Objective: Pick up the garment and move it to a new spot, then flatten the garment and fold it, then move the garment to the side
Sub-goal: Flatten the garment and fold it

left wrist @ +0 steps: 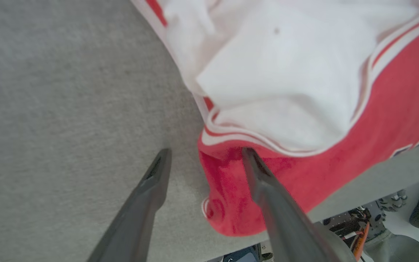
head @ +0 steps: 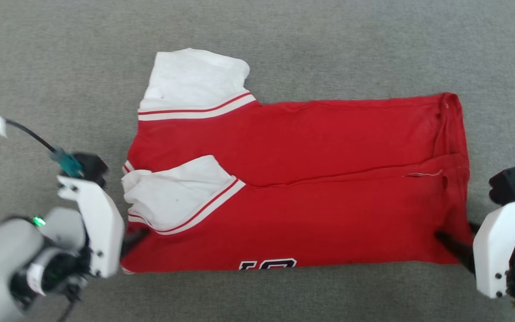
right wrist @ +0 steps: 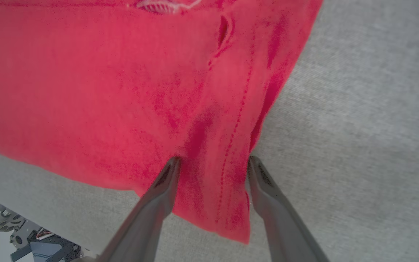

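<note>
Garment (head: pixel 329 147): a red jersey T-shirt with white short sleeves, folded lengthwise into a long band and lying flat on the grey tabletop (head: pixel 61 53). White-and-red striped trim (head: pixel 195 111) edges each sleeve seam. One sleeve (head: pixel 195 78) sticks out past the far edge. The other sleeve (head: pixel 177 192) is folded in on top of the red body. The top of a black number print (head: pixel 268 264) outlined in white peeks out at the near edge. A small hole (head: pixel 444 181) and a loose pale thread sit near the hem (head: pixel 456 134).

Its long axis runs across the head view, side to side. The sleeve end points to the robot's left and the hem end to its right.

The left fingers (left wrist: pixel 153 185) are spread apart at the near left corner. One lies over the red cloth just below the folded sleeve, and the other is beside it over bare tabletop. The right fingers (right wrist: pixel 160 193) are also spread, straddling the near hem corner. One is over the cloth and the other is at its edge; neither pair clamps the cloth.
</note>
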{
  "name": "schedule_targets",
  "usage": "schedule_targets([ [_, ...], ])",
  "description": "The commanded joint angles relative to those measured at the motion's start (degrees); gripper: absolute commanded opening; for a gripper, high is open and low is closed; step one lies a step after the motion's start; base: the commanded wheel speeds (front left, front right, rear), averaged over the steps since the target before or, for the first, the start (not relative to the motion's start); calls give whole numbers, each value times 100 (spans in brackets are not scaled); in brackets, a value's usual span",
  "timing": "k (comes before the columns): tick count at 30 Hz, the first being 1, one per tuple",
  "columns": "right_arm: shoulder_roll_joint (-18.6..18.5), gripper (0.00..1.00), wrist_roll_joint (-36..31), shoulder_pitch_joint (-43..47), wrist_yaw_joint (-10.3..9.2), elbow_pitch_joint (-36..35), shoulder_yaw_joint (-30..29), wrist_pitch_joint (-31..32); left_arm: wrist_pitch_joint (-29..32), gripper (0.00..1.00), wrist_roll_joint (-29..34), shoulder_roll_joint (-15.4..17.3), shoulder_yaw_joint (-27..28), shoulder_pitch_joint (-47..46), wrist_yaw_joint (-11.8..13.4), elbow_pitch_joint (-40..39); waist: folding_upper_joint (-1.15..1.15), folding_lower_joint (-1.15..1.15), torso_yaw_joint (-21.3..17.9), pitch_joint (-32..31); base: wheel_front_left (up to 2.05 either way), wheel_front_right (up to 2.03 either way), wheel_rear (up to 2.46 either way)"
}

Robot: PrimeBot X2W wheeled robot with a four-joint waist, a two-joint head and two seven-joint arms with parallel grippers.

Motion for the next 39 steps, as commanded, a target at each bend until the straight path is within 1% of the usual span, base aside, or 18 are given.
schedule_targets([
  [1, 9, 100, -41, -87, -2, -35, -25, -64, 24, 100, -11, 75, 65, -115, 12, -11, 0, 0, -51, 25, 0, 0, 0],
  [4, 97, 100, -79, -132, -2, -248, -132, -315, 121, 100, 65, 278, 189, -353, 30, -160, 0, 0, -150, 74, 0, 0, 0],
  [8, 267, 100, -156, -233, -2, -597, -256, -780, 276, 100, 254, 537, 363, -769, -8, -232, 0, 0, -329, 158, 0, 0, 0],
  [9, 338, 100, -189, -271, -2, -679, -297, -943, 327, 100, 299, 589, 394, -895, -40, -215, 0, 0, -387, 184, 0, 0, 0],
  [11, 483, 100, -269, -362, -1, -807, -321, -1279, 381, 100, 363, 588, 484, -1169, -134, -137, 0, 0, -504, 229, 0, 0, 0],
  [13, 671, 100, -359, -469, -1, -875, -354, -1644, 397, 100, 512, 574, 547, -1436, -279, 59, 0, 0, -638, 280, 0, 0, 0],
  [17, 990, 100, -602, -698, -1, -930, -286, -2419, 306, 100, 676, 400, 665, -1901, -596, 600, 0, 0, -913, 378, 0, 0, 0],
  [21, 1315, 100, -881, -923, -1, -825, -228, -3213, 315, 100, 805, 210, 712, -2281, -897, 1258, 0, 0, -1203, 475, 0, 0, 0],
  [25, 1498, 100, -1003, -1043, -1, -625, -56, -3714, 358, 100, 972, 14, 669, -2615, -1182, 1934, 0, 0, -1444, 580, 0, 0, 0],
  [28, 1564, 100, -1017, -1075, -1, -457, 87, -3829, 475, 100, 1018, -107, 603, -2795, -1312, 2469, 0, 0, -1575, 656, 0, 0, 0],
  [30, 1582, 100, -986, -1106, -1, -366, 197, -3821, 592, 100, 1039, -211, 564, -2905, -1332, 2794, 0, 0, -1645, 710, 0, 0, 0],
  [35, 1466, 100, -917, -1177, -1, -217, 396, -3644, 798, 100, 1130, -530, 424, -3108, -1439, 3501, 0, 0, -1720, 818, 0, 0, 0],
  [38, 1381, 100, -887, -1323, -1, -96, 475, -3489, 971, 100, 1109, -820, 288, -3064, -1466, 3928, 0, 0, -1710, 865, 0, 0, 0],
  [39, 1360, 100, -871, -1391, -1, -28, 497, -3424, 1096, 49, 1056, -911, 241, -3018, -1480, 4062, 0, 0, -1705, 875, 0, 0, 0],
])
